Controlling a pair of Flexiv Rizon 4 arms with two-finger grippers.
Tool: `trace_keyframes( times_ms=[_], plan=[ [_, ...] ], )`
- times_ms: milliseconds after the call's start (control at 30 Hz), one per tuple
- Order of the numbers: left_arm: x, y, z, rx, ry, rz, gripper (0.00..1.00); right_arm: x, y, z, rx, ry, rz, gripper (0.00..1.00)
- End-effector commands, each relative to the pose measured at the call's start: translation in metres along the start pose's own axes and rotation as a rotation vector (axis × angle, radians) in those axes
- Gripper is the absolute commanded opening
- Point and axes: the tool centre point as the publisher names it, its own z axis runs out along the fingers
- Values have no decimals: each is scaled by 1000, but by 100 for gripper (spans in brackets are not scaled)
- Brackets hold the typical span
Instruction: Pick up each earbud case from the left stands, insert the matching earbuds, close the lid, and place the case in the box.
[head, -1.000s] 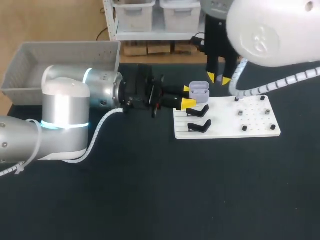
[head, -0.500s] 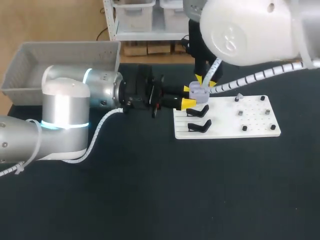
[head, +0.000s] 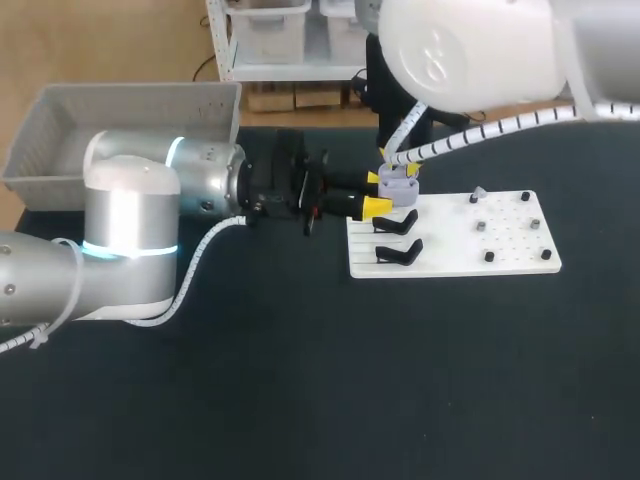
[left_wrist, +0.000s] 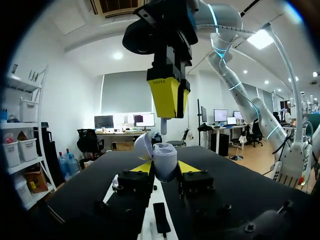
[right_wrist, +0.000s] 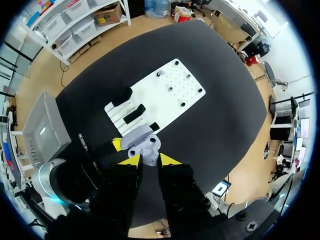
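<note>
A lavender earbud case (head: 398, 184) with its lid open is held just off the back left corner of the white board (head: 500, 240). My left gripper (head: 377, 192) is shut on it, one yellow tip on each side. In the left wrist view the case (left_wrist: 164, 157) sits between that gripper's tips (left_wrist: 165, 167), lid tipped back. My right gripper (head: 400, 165) hangs straight above the open case, fingers close together. A thin pale earbud stem (left_wrist: 163, 126) pokes out below its yellow tips (left_wrist: 169, 97). From the right wrist the case (right_wrist: 145, 142) lies just ahead of that gripper (right_wrist: 150, 160).
Three empty black stands (head: 397, 222) (head: 400, 250) sit on the board's left part. Small dark pegs and pieces (head: 488, 256) dot its right part. A grey box (head: 60, 130) stands at the back left. My left arm's body lies across the table's left side.
My right arm has swung left from over the board's back edge and come down over the open case. The left arm and the case have stayed put.
</note>
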Motion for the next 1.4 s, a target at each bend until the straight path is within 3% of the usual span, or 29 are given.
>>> trace_keyframes(
  times_ms=[33,1000,1033,1067,1100,1167,1300,1400],
  plan=[
    [1,-1,0,-3,-1,2,0,-3,1,4,-1,13,2,0],
    [1,-1,0,-3,-1,2,0,-9,2,19,-6,55,22,0],
    [1,-1,0,-3,-1,2,0,-9,2,20,-5,55,23,5],
    [1,-1,0,-3,-1,2,0,-9,2,20,-4,56,24,25],
    [1,-1,0,-3,-1,2,0,-9,2,20,-6,57,24,75],
    [1,-1,0,-3,-1,2,0,-8,1,18,-13,55,23,96],
    [1,-1,0,-3,-1,2,0,0,-4,5,-48,35,13,96],
    [1,-1,0,-3,-1,2,0,8,-15,-8,-108,33,-3,71]
  ],
)
